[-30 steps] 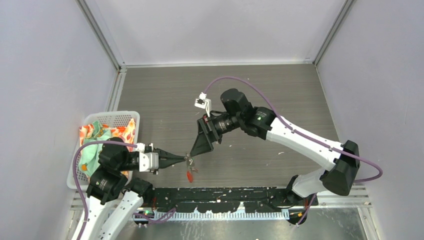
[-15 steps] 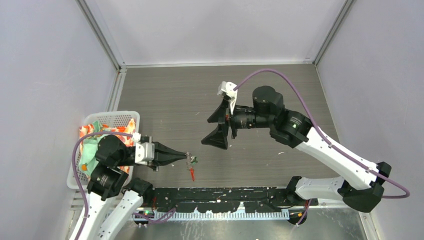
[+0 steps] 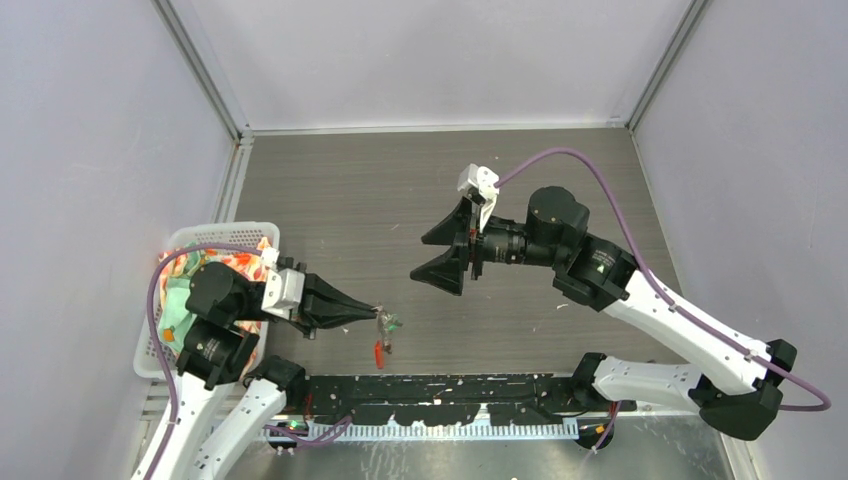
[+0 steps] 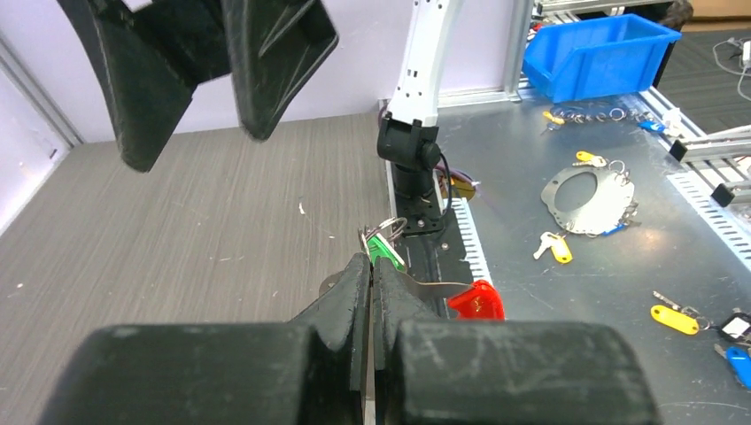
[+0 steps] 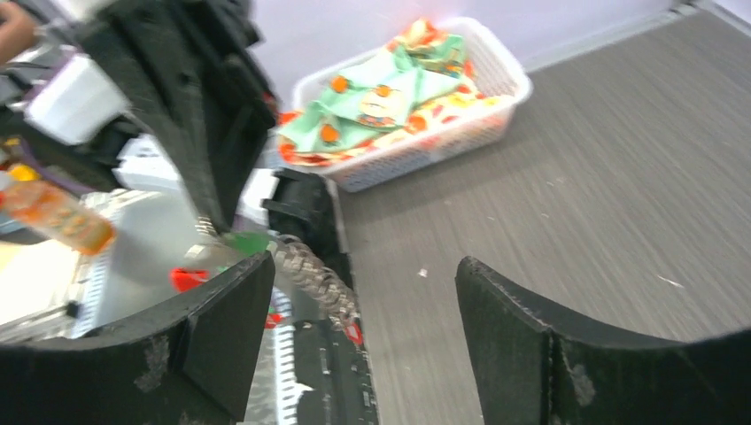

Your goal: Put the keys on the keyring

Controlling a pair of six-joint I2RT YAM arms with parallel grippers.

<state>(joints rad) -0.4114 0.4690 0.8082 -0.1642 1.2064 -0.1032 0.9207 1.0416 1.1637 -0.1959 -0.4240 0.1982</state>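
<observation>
- Keyring, a thin silver metal loop [image 4: 390, 227], sits pinched at the tips of the left gripper [image 3: 373, 312], jaws pressed tight, held over the grey wood-grain table [image 3: 330, 190] near its front edge.
- Bright green-headed small key [image 4: 383, 249] lies against the loop; threaded or not, I can't tell.
- Right gripper [image 3: 441, 250] hovers well apart, spread wide, empty.
- Looks like a handover is under way; next, the right gripper needs a fine, aligned approach to the loop.
- Count: one loop, two keys visible, one green-headed, one red-headed.

White links [image 3: 680, 325], purple cables [image 3: 560, 153]; left pincer [image 3: 372, 311], right pincer [image 3: 420, 258] black
</observation>
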